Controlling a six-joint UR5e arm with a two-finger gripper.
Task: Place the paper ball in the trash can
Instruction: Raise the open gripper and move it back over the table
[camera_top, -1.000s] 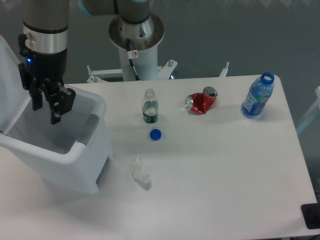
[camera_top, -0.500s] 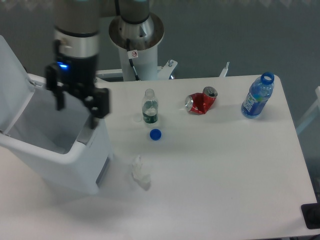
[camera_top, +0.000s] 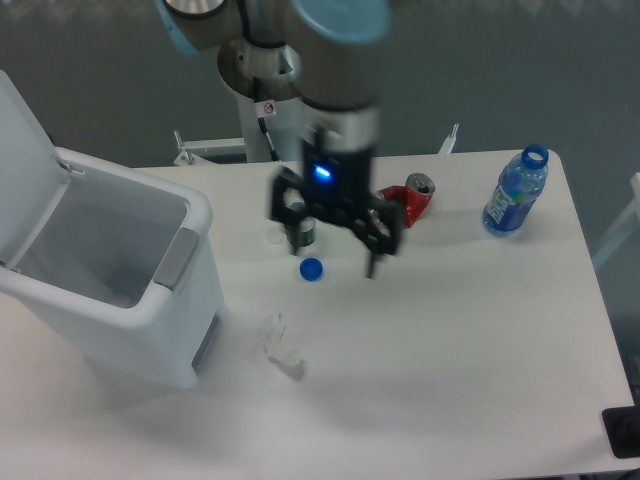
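The paper ball (camera_top: 281, 345), a small crumpled white wad, lies on the white table in front of the bin's right corner. The trash can (camera_top: 105, 275) is a big white bin at the left with its lid swung up and a grey front panel. My gripper (camera_top: 331, 262) hangs over the middle of the table, above and to the right of the paper ball and apart from it. Its fingers (camera_top: 372, 250) are spread, so it is open with nothing between them. Motion blurs it slightly.
A blue bottle cap (camera_top: 311, 268) lies just in front of the gripper. A small clear bottle (camera_top: 300, 232) is partly hidden behind it. A crushed red can (camera_top: 412, 200) lies behind, and a blue bottle (camera_top: 515, 192) stands at the far right near the table's edge.
The gripper has swept right from over the open trash can to the middle of the table, staying open and empty. The paper ball and other objects have not moved.
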